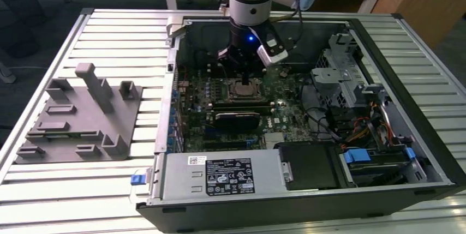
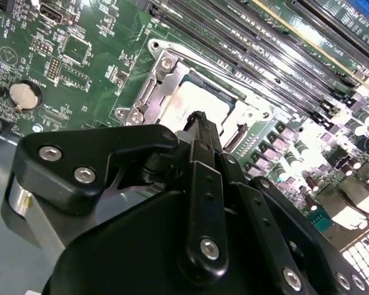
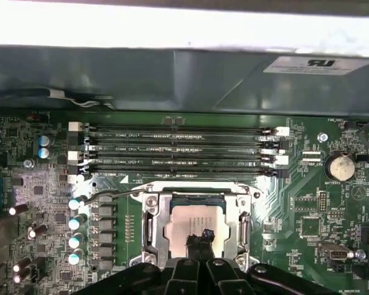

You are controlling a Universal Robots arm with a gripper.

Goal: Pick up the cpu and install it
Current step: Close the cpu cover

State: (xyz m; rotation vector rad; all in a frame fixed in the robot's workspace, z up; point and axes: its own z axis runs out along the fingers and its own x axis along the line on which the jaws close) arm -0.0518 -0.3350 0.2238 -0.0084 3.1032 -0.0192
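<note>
The cpu (image 3: 183, 222) is a pale silver square lying flat in the metal socket frame (image 3: 150, 209) on the green motherboard (image 1: 291, 103). It also shows in the second wrist view as the cpu (image 2: 200, 101), and in the exterior view under the arm as the cpu (image 1: 245, 88). My gripper (image 1: 244, 75) hangs straight above the socket inside the open computer case. In both wrist views the black fingertips (image 3: 200, 237) come together over the chip's near edge. The gripper (image 2: 200, 118) looks shut, with nothing seen between the tips. Whether they touch the chip I cannot tell.
Several memory slots (image 3: 178, 147) run beside the socket. A black ribbed module (image 1: 237, 118) lies just in front of it. The power supply (image 1: 218, 177) and drive bays (image 1: 342, 81) crowd the case. A grey plastic block with posts (image 1: 80, 114) stands at the exterior view's left.
</note>
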